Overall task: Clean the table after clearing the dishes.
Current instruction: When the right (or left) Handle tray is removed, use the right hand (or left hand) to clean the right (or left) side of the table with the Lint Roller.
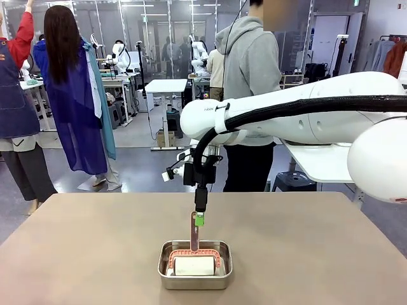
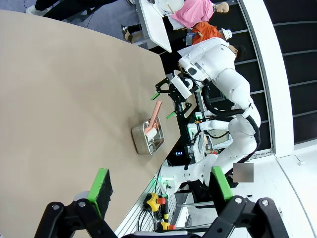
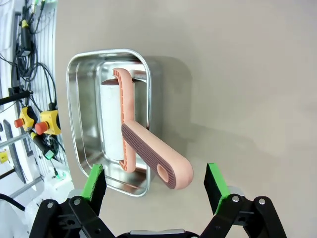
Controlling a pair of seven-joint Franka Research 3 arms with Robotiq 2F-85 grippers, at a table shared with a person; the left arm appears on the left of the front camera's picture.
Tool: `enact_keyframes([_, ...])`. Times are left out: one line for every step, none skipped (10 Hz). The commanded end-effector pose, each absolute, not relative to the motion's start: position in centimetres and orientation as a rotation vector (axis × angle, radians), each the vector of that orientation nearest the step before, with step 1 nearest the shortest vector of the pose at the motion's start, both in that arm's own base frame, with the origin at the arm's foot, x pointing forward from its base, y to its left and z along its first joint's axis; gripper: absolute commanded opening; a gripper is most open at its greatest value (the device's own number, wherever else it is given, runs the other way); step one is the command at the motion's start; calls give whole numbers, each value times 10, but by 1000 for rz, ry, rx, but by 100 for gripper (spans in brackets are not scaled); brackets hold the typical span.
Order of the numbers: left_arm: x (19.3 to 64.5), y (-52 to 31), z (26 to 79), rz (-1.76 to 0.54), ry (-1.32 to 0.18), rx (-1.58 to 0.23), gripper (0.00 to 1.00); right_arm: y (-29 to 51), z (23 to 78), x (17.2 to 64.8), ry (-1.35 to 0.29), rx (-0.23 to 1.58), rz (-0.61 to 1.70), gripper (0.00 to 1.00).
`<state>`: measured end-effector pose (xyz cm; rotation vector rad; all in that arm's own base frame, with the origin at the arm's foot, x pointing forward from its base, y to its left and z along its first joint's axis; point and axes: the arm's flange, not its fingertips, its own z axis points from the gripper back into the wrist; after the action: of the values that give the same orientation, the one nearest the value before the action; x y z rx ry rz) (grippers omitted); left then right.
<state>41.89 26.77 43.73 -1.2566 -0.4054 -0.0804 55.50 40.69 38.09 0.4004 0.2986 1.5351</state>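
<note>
**Front view.** Right gripper (image 1: 200,219) hangs over the near middle of the tabletop (image 1: 76,254), jaws apart, empty. Its tip is level with the top of the handle (image 1: 194,234); cannot tell if they touch. The roller (image 1: 194,265) sits in a pan (image 1: 194,283). Its roll lies left to right and its handle rises almost straight up.

**Left wrist view.** Left gripper (image 2: 161,191) is high and well off to the left, jaws apart, empty. The pan (image 2: 139,141) sits close to the tabletop's near edge.

**Right wrist view.** The handle (image 3: 153,153) points up at the camera. Its long axis slants across the line between the pads (image 3: 94,183).

**Risk, as I judge it.**
- Closing on that slant could twist the handle or squeeze it out.
- The sticky roll may drag the light pan up, or nudge it off the near edge.
</note>
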Motion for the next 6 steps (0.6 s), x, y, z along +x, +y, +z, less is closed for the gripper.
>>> enact_keyframes([416, 265, 442, -57, -405, -1244, 100, 419, 391, 563, 324, 338, 1606, 100])
enact_keyframes([416, 265, 442, -57, -405, -1244, 100, 423, 390, 568, 341, 341, 1608, 100])
enact_keyframes([416, 265, 442, -57, -405, -1244, 100, 426, 387, 571, 344, 347, 1615, 100])
enact_keyframes([416, 265, 442, -57, -405, -1244, 100, 432, 383, 575, 357, 348, 1620, 100])
enact_keyframes([416, 265, 442, -57, -405, -1244, 100, 440, 381, 579, 375, 352, 1633, 100])
enact_keyframes([416, 265, 442, -57, -405, -1244, 100, 447, 379, 581, 384, 345, 1641, 100])
